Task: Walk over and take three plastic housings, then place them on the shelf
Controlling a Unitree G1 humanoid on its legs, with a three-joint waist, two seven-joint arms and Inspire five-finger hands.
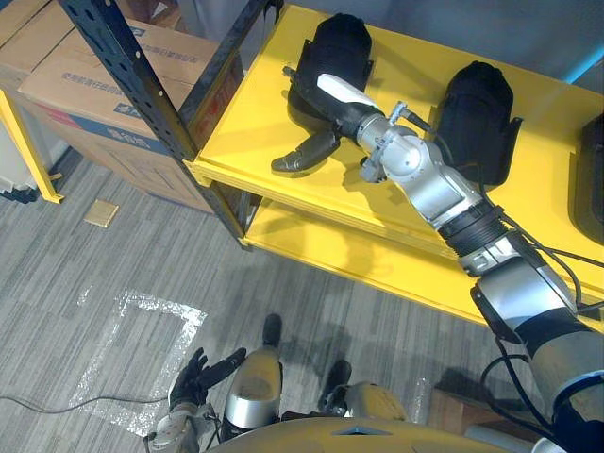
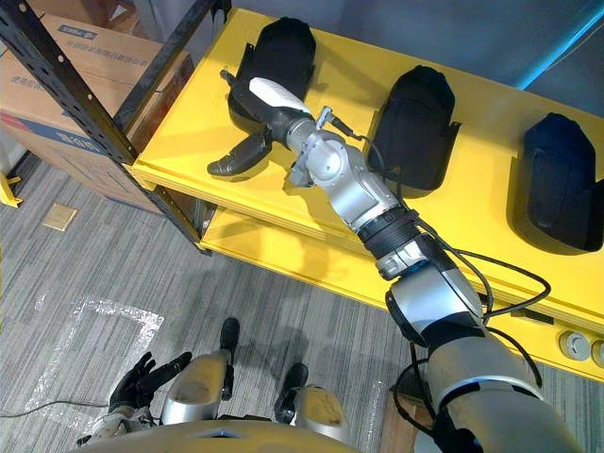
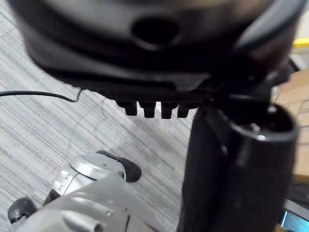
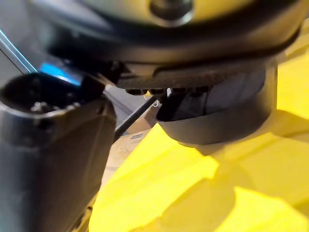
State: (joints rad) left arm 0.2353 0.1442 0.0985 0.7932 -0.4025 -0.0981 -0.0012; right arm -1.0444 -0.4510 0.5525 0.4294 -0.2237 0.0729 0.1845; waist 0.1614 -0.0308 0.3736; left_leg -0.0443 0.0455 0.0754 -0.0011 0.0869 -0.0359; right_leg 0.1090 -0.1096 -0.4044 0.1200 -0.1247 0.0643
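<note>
Three black plastic housings rest on the yellow shelf point(image 1: 255, 113): one at the left point(image 1: 338, 42), one in the middle point(image 1: 477, 109) and one at the right point(image 2: 557, 179). My right hand point(image 1: 344, 115) is stretched out to the left housing. Its white-backed fingers reach across that housing, and its black thumb sticks out over the shelf just in front of it. In the right wrist view the housing's rim point(image 4: 217, 118) stands close past the hand. My left hand point(image 1: 200, 373) hangs low beside me with relaxed fingers, holding nothing.
A black perforated upright point(image 1: 132, 75) frames the shelf's left corner. Cardboard boxes point(image 1: 90, 90) sit behind it and a yellow post point(image 1: 24, 142) stands further left. A lower yellow shelf point(image 1: 311, 241) lies below. The grey floor carries a tape outline point(image 1: 142, 344) and a small brown tile point(image 1: 101, 213).
</note>
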